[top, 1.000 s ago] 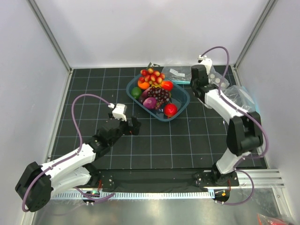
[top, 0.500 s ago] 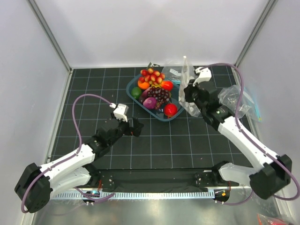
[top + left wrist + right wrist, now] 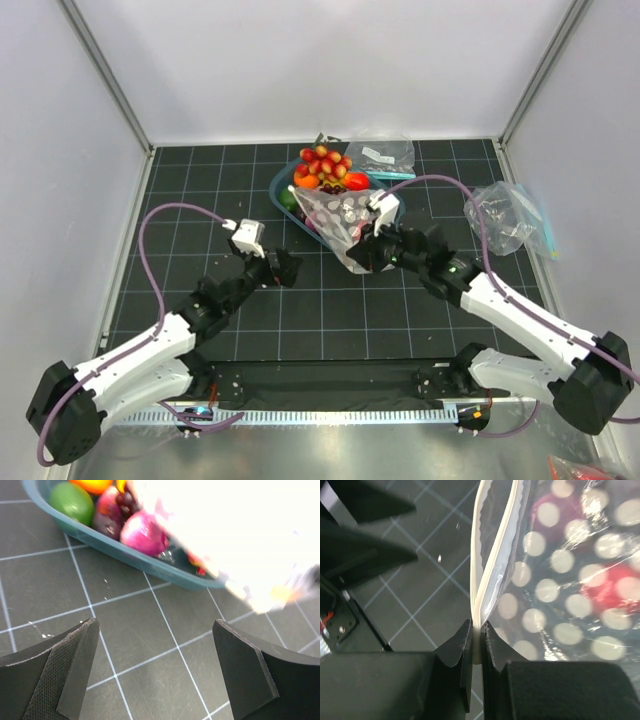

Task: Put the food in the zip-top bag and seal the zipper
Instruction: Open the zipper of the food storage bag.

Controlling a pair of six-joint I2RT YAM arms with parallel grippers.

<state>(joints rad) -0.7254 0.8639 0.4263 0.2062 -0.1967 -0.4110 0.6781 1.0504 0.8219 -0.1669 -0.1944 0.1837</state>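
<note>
My right gripper (image 3: 362,256) (image 3: 477,642) is shut on the zipper (image 3: 487,555), the white strip at the mouth of the clear white-dotted zip-top bag (image 3: 338,218) (image 3: 570,590), and holds the bag in the air over the near right part of the blue tray (image 3: 283,180). The bag shows as a bright blur in the left wrist view (image 3: 235,535). The food lies in the tray: a purple-pink onion (image 3: 144,534), a dark grape bunch partly hidden by the bag, a red shape behind the plastic (image 3: 615,587). My left gripper (image 3: 284,270) (image 3: 155,675) is open and empty, well above the mat near the tray.
The tray also holds a green lime (image 3: 72,502), small red fruits (image 3: 325,162) and orange pieces. Plain clear bags lie at the back (image 3: 380,152) and at the right edge (image 3: 505,215). White walls enclose the black gridded mat.
My right arm has swung the dotted bag from the back right down and left, over the tray's near side. My left gripper has risen slightly.
</note>
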